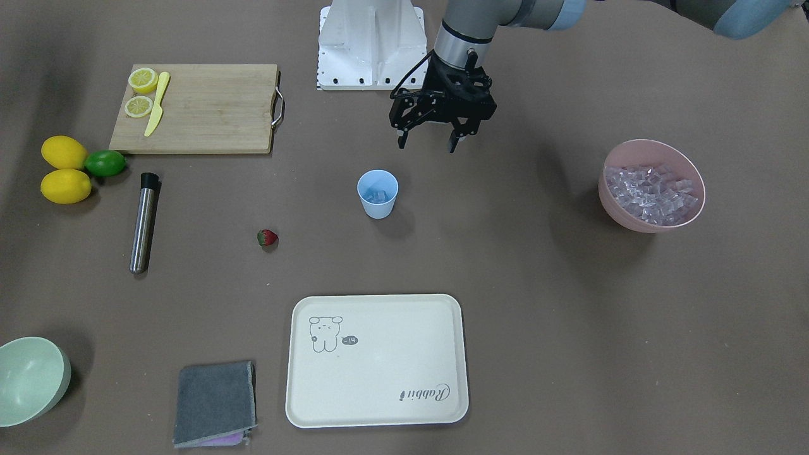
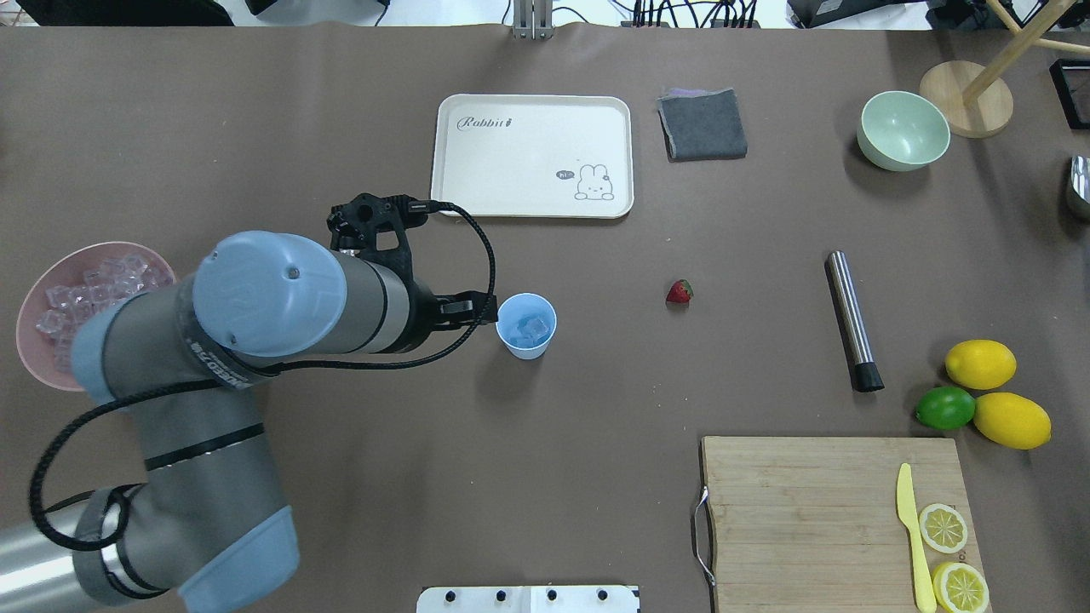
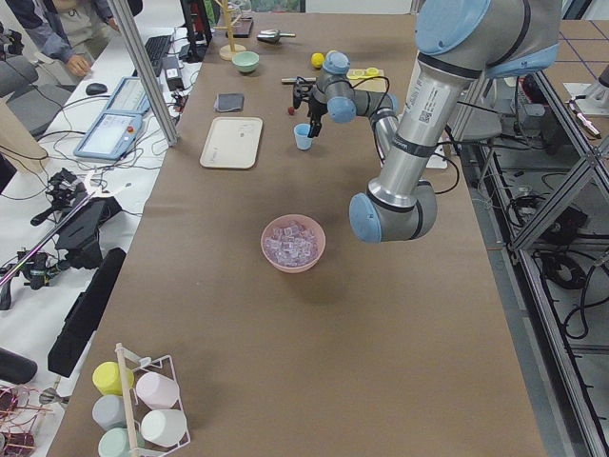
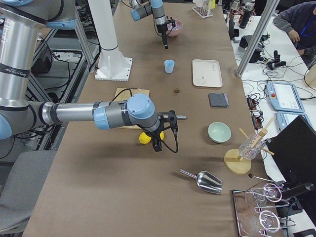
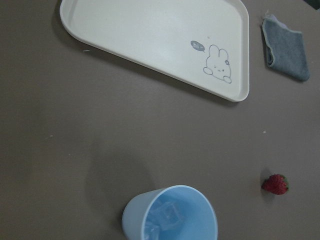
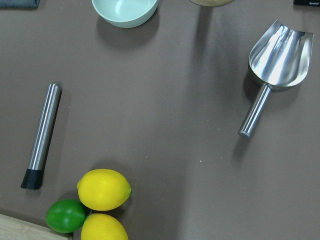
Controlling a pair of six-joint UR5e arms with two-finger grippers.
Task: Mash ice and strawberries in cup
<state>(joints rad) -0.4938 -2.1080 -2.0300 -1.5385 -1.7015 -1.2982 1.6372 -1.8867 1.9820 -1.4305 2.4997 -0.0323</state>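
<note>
The light-blue cup (image 1: 378,194) stands upright mid-table with a few clear ice cubes (image 1: 377,196) inside; it also shows in the overhead view (image 2: 526,325) and the left wrist view (image 5: 170,220). More ice (image 1: 654,193) fills the pink bowl (image 1: 651,221). The strawberry (image 1: 267,237) lies on the table apart from the cup, also in the overhead view (image 2: 679,292) and the left wrist view (image 5: 275,184). My left gripper (image 1: 427,145) is open and empty, above the table just beside the cup on the robot's side. My right gripper (image 4: 158,144) hovers near the lemons; it is open.
A steel muddler (image 1: 144,221) lies near two lemons (image 1: 64,169) and a lime (image 1: 105,163). A cutting board (image 1: 202,107) holds lemon halves and a yellow knife. A cream tray (image 1: 377,360), grey cloth (image 1: 215,403), green bowl (image 1: 28,379) and metal scoop (image 6: 277,55) are around.
</note>
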